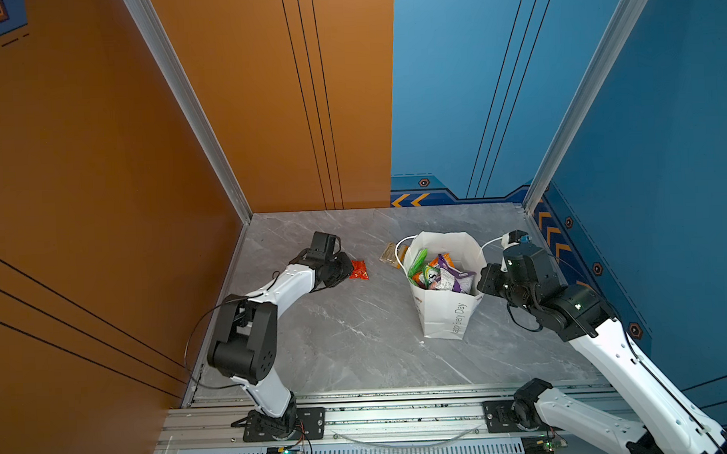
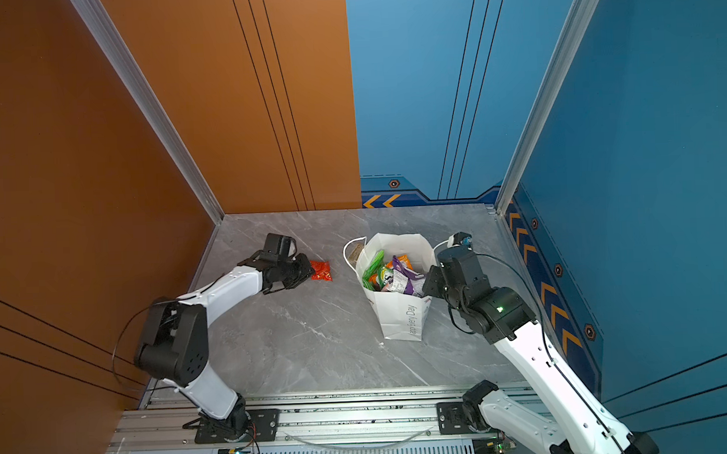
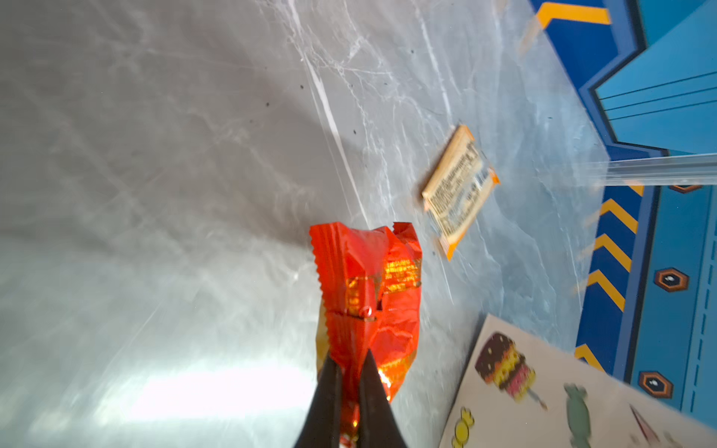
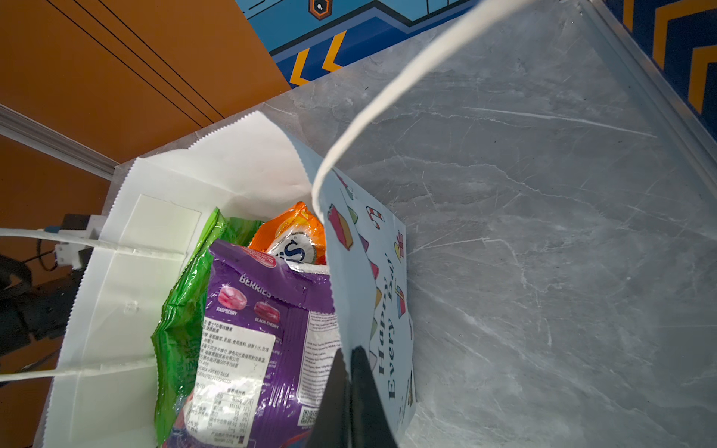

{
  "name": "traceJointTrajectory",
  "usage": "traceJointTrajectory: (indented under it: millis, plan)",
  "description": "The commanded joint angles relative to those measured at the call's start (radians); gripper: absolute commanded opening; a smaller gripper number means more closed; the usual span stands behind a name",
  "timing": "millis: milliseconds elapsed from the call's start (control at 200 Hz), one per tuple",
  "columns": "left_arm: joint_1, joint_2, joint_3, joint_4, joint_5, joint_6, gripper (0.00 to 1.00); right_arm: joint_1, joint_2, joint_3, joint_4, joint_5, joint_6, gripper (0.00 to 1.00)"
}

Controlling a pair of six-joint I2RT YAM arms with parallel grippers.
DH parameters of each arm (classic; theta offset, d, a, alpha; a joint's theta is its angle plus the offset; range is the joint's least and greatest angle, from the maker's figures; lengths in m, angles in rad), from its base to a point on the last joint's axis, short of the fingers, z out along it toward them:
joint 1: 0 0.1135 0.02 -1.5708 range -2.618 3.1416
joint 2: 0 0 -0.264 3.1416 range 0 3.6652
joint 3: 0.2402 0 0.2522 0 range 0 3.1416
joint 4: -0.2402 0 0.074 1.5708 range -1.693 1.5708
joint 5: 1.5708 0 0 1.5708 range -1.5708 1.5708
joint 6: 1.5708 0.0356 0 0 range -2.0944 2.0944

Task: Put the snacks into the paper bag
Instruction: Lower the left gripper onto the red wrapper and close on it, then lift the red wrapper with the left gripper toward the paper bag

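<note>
Left jaws are shut on one end of the red packet point(image 3: 368, 294), at nine o'clock of the paper bag point(image 1: 444, 316). It looks like light, slippery foil, probably safest held by its crimped seam. Right jaws clamp the bag's flimsy rim.

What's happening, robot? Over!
Left gripper shut on red packet. Right gripper shut on paper bag rim, bag upright, snacks inside. Orange packet loose on table beside bag. Nothing between packet and bag.

Open tabletop point(image 1: 357, 328) between red packet point(image 1: 359, 270) and paper bag point(image 1: 448, 316). Bag mouth crowded with packets point(image 1: 440, 273) nearly to rim. Right hand point(image 4: 350, 355), clamped on the bag's wall, blocks that side. Orange packet point(image 1: 390, 255) and cord handle point(image 1: 397, 248) crowd its far-left corner.
</note>
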Motion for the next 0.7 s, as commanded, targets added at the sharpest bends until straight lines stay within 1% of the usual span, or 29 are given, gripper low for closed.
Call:
traceJointTrajectory:
  millis: [0,155,325,425,496,601,696]
  plan:
    - [-0.004,-0.125,-0.114,-0.02,-0.057,0.021,0.0,-0.001,-0.025,-0.005,-0.023,0.012,-0.011,0.0]
    - [-0.024,-0.301,-0.263,-0.022,-0.098,0.041,0.0,-0.002,-0.02,0.0,-0.027,0.015,-0.014,0.0]
    - [-0.074,-0.477,-0.359,-0.071,-0.156,0.075,0.0,-0.001,-0.027,-0.006,-0.027,0.019,-0.011,0.0]
    - [-0.119,-0.608,-0.386,-0.109,-0.195,0.064,0.0,-0.001,-0.031,-0.009,-0.029,0.02,-0.011,0.0]
    - [-0.17,-0.683,-0.386,-0.132,-0.242,0.064,0.0,-0.001,-0.028,-0.008,-0.03,0.021,-0.012,0.0]
    - [-0.259,-0.762,-0.364,-0.169,-0.339,0.079,0.0,-0.001,-0.02,-0.003,-0.032,0.021,-0.014,0.0]
    - [-0.321,-0.808,-0.343,-0.176,-0.41,0.094,0.0,-0.001,-0.017,0.0,-0.03,0.024,-0.015,0.0]
